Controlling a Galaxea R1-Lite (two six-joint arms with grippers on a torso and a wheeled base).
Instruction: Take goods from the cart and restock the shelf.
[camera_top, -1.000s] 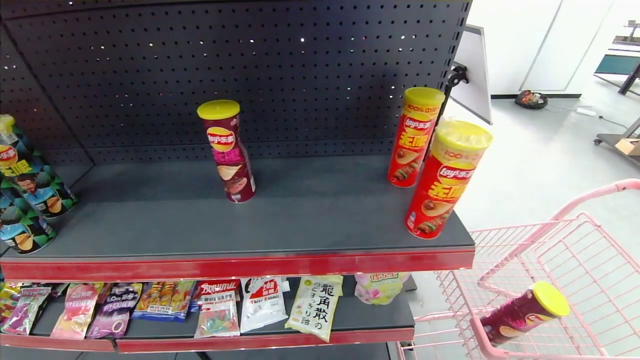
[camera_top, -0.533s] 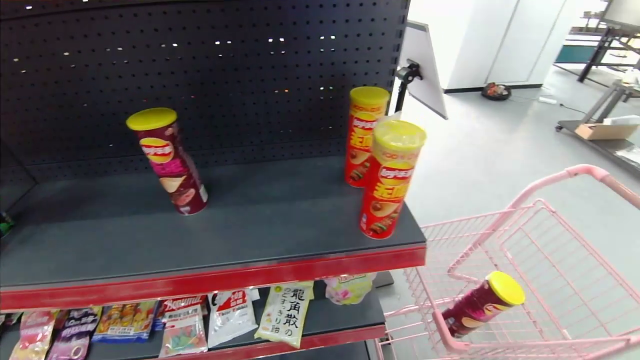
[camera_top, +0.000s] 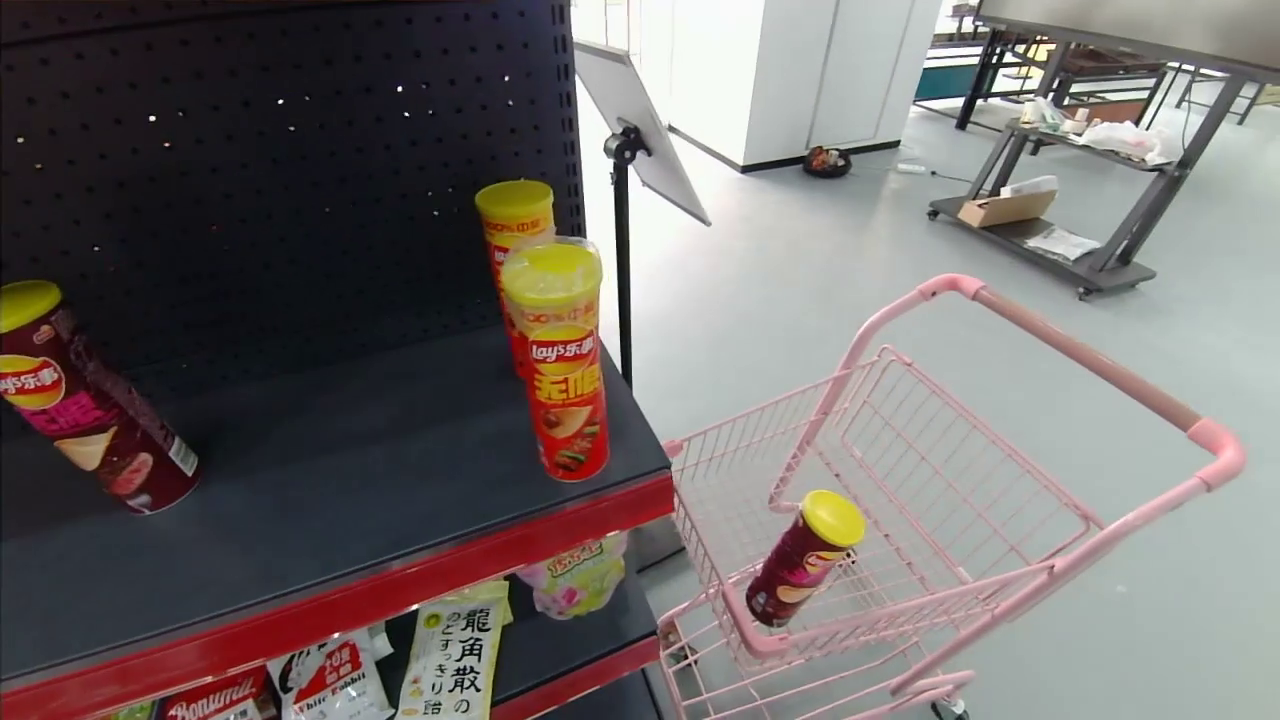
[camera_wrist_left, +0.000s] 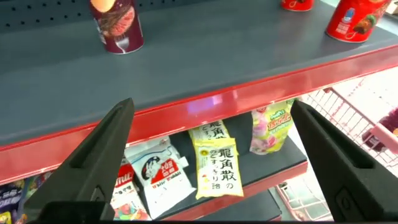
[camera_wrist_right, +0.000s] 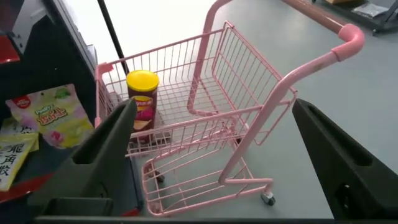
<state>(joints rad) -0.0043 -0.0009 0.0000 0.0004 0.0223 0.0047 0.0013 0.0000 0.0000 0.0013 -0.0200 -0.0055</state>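
Black left claw (camera_wrist_left: 210, 104) spread wide, empty, facing shelf (camera_wrist_left: 205, 56); right claw (camera_wrist_right: 214, 102) spread wide, empty, facing pink cart (camera_wrist_right: 349, 37).

rear red can (camera_top: 512, 215): half hidden behind front red can (camera_top: 560, 370) | snack bags (camera_top: 455, 660): cut by lower edge

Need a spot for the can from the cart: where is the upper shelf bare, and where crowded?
The upper shelf is bare between the maroon can at its left and the front red can at its right end. Crowded: that end, where the rear red can stands close behind, and the snack bags below.
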